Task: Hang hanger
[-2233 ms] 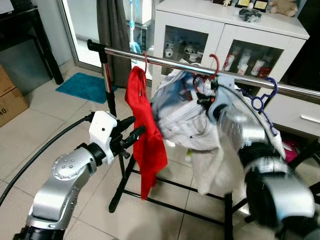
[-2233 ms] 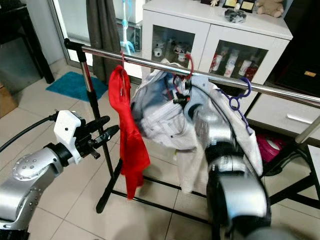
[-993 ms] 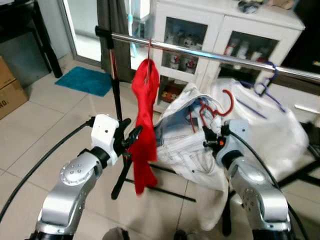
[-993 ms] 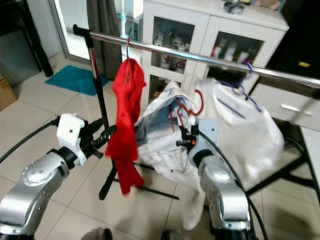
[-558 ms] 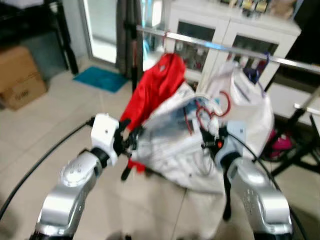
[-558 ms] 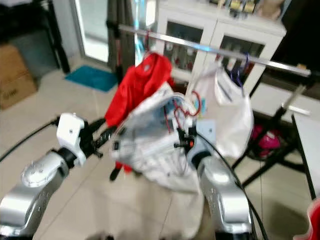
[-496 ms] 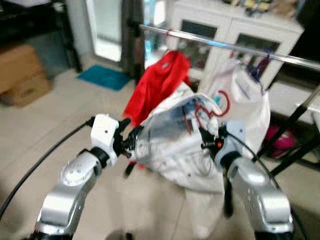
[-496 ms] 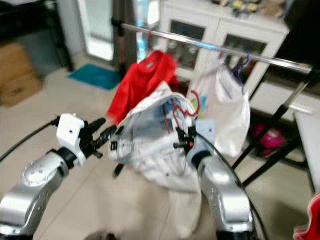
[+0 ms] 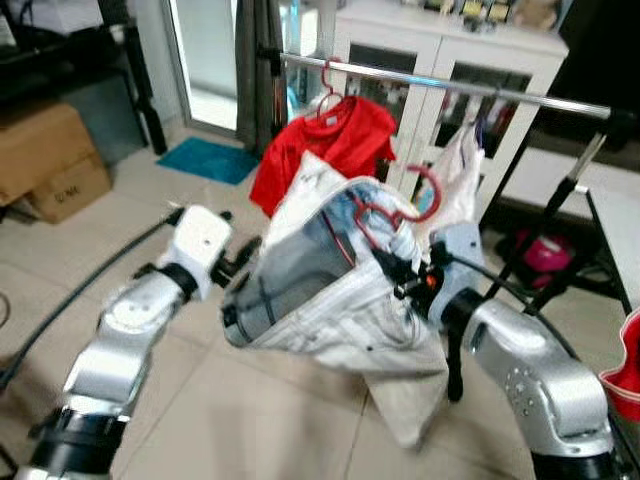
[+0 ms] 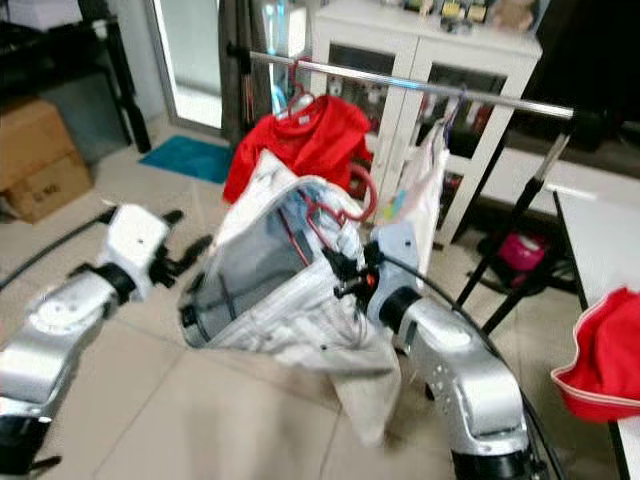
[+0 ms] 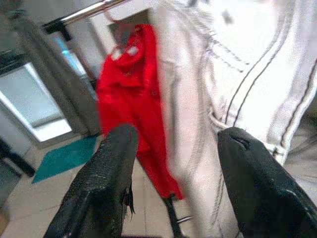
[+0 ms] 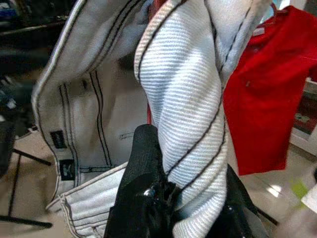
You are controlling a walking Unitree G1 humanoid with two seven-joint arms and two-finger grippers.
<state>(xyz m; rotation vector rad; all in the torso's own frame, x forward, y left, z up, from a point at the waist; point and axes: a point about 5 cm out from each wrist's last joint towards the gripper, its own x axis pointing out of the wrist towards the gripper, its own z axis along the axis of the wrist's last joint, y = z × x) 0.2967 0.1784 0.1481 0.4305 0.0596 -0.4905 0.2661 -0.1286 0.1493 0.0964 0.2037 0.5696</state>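
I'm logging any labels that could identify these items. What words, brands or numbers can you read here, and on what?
Cardboard box: dark print on its side, too blurred to read.
Black patch inside the waistband of the pale jeans: marks on it, too small to read.
Items in the white cabinet: too small and blurred.
Nothing else legible.

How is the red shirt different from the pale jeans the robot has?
The red shirt hangs from the silver rail on its own red hanger, while the pale grey jeans on a red hanger are off the rail, clamped in the right gripper. The shirt is plain red; the jeans are pale with dark stitching. The shirt drapes down; the jeans bulge open sideways. Both are clothes on red hangers.
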